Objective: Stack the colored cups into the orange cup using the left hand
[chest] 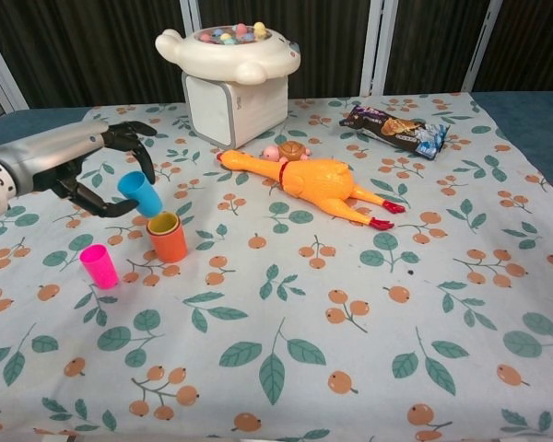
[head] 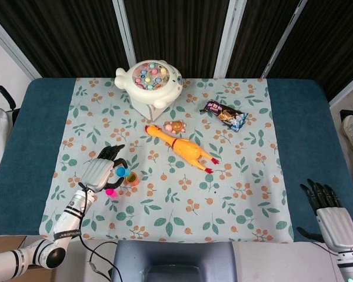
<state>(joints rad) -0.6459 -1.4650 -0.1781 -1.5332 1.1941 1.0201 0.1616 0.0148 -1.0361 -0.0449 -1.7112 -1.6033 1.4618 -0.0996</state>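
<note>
The left hand [chest: 101, 166] holds the blue cup [chest: 140, 193] tilted, just above the orange cup [chest: 167, 237] near the bench's left edge. The pink cup [chest: 99, 265] stands beside. The right hand [head: 329, 211] rests with fingers apart.

Your left hand [chest: 92, 170] has the orange cup at 4 o'clock; the pink cup [chest: 99, 265] stands at 7, the rubber chicken [chest: 313, 182] at 2.
</note>
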